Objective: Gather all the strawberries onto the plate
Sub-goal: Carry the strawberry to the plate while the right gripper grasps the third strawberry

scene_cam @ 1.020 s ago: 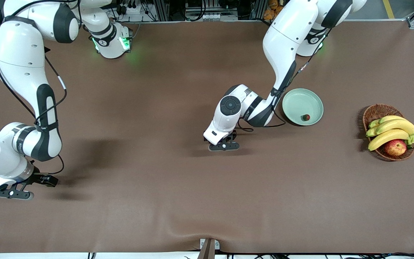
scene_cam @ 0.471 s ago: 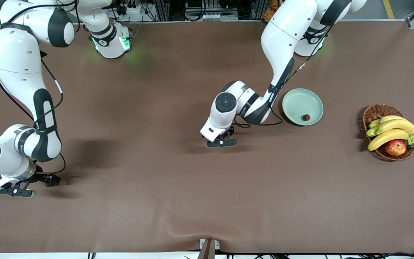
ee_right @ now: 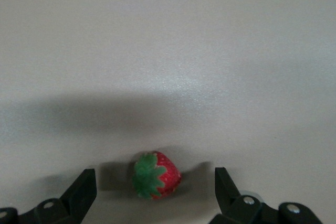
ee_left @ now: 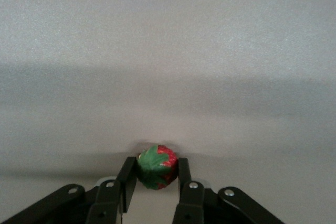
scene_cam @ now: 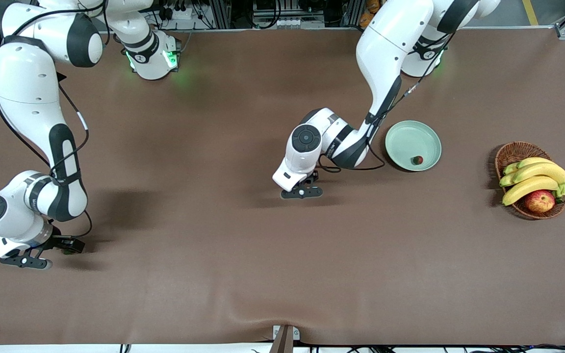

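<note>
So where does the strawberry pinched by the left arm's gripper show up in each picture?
Left wrist view: the strawberry sits pinched between the left gripper's fingers.
Front view: not visible; the left gripper hides it, near the plate.
Right wrist view: not in it; that is another strawberry, between the right gripper's open fingers.
Shared landmark: the left gripper, in the front and left wrist views.

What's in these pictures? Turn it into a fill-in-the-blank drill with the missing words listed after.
1. The left gripper is shut on a ____.
2. The right gripper is ____ around a strawberry lying on the table.
3. The plate holds ____ strawberry.
4. The basket holds bananas and an ____.

Missing words: strawberry; open; one; apple
</note>
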